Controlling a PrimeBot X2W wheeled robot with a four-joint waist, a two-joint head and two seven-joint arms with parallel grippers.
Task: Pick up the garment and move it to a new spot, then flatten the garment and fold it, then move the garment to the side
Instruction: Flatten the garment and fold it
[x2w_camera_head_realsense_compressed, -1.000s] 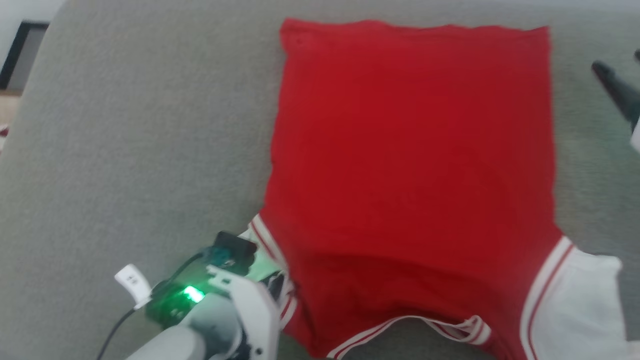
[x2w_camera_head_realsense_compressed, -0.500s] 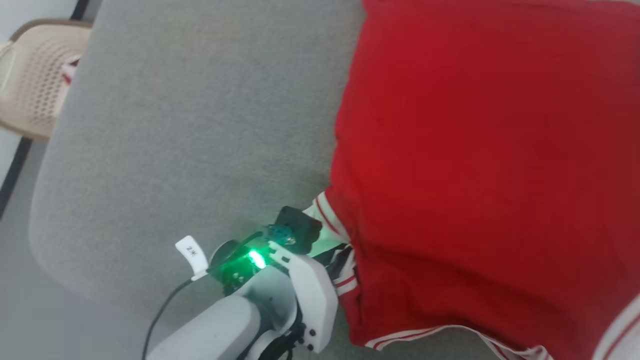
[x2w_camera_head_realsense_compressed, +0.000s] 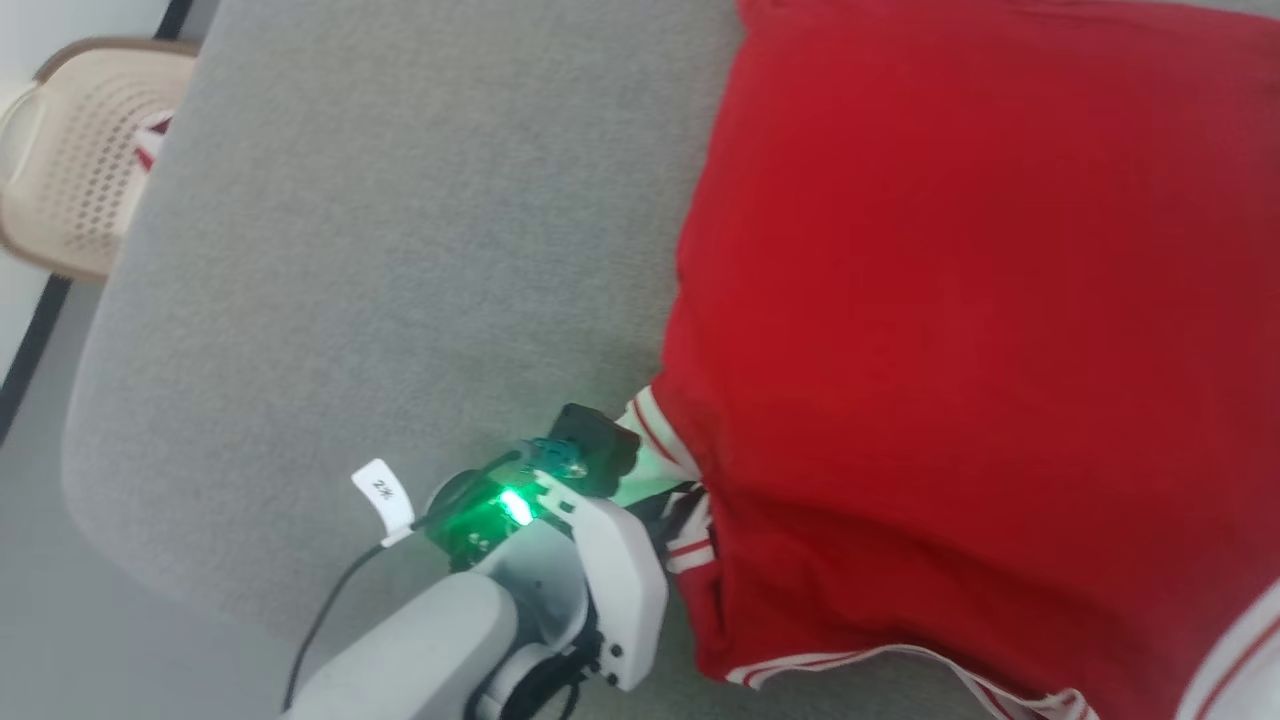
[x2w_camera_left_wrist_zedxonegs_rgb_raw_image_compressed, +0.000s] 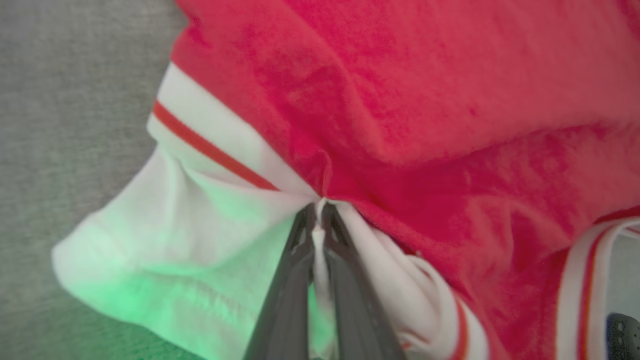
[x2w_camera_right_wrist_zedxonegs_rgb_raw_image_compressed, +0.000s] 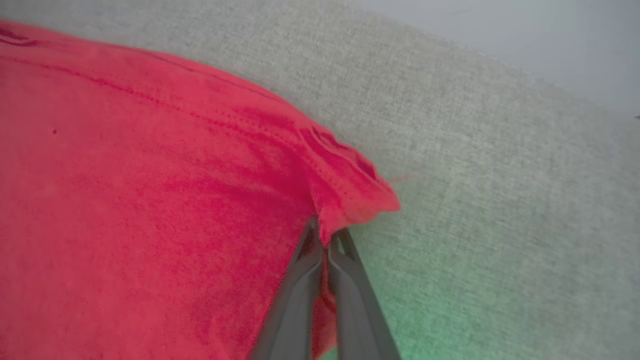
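Observation:
The garment (x2w_camera_head_realsense_compressed: 950, 300) lies spread on the grey table (x2w_camera_head_realsense_compressed: 400, 250), its plain red side up and the lettering hidden. My left gripper (x2w_camera_head_realsense_compressed: 682, 503) sits at its near left corner. In the left wrist view the left gripper (x2w_camera_left_wrist_zedxonegs_rgb_raw_image_compressed: 317, 212) is shut on the white sleeve (x2w_camera_left_wrist_zedxonegs_rgb_raw_image_compressed: 175, 240), right at the red-and-white striped seam. In the right wrist view my right gripper (x2w_camera_right_wrist_zedxonegs_rgb_raw_image_compressed: 325, 235) is shut on a puckered red hem corner of the garment (x2w_camera_right_wrist_zedxonegs_rgb_raw_image_compressed: 150, 200), which is slightly lifted off the table (x2w_camera_right_wrist_zedxonegs_rgb_raw_image_compressed: 475, 175).
A beige perforated plastic basket (x2w_camera_head_realsense_compressed: 70, 160) stands beyond the table's left edge, with a bit of red-and-white cloth (x2w_camera_head_realsense_compressed: 150, 140) in it. Grey floor (x2w_camera_head_realsense_compressed: 40, 600) shows at the lower left. Bare table stretches left of the garment.
The head camera has swung, shifting the whole picture. My right gripper, open and apart from the garment a second ago, is now shut on its hem corner. The left grip on the sleeve is unchanged.

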